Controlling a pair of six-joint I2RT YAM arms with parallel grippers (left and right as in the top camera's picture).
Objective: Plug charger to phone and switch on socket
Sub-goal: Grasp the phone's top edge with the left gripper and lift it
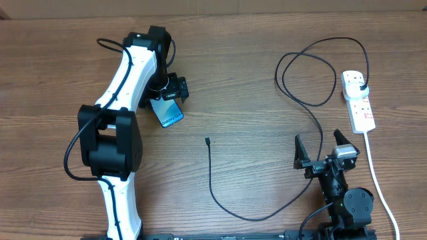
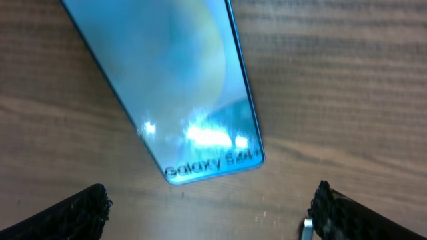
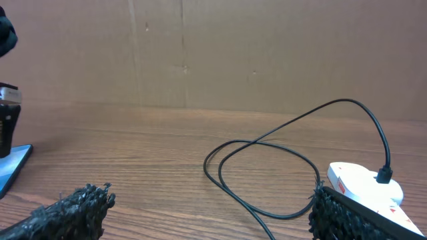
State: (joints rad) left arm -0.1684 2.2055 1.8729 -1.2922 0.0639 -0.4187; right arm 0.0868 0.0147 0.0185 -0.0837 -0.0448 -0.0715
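Note:
The phone (image 1: 171, 112) lies flat on the wooden table, its blue-teal screen (image 2: 193, 87) facing up. My left gripper (image 1: 170, 95) hovers just over its far end, open; in the left wrist view the gripper (image 2: 210, 217) has nothing between its fingers. The charger's connector tip (image 1: 207, 141) lies free mid-table. Its black cable (image 1: 248, 217) curves round, loops (image 3: 267, 143), and ends in a black plug (image 1: 362, 87) seated in the white socket (image 1: 359, 107). My right gripper (image 1: 320, 148) stands open and empty near the front right, close to the cable; in the right wrist view the gripper (image 3: 210, 213) frames the loop and the socket (image 3: 360, 187).
The socket's thick white cord (image 1: 377, 180) runs down the right side past my right arm. A cardboard wall (image 3: 213, 53) closes off the back of the table. The left arm's black cable (image 1: 73, 157) arcs out to the left.

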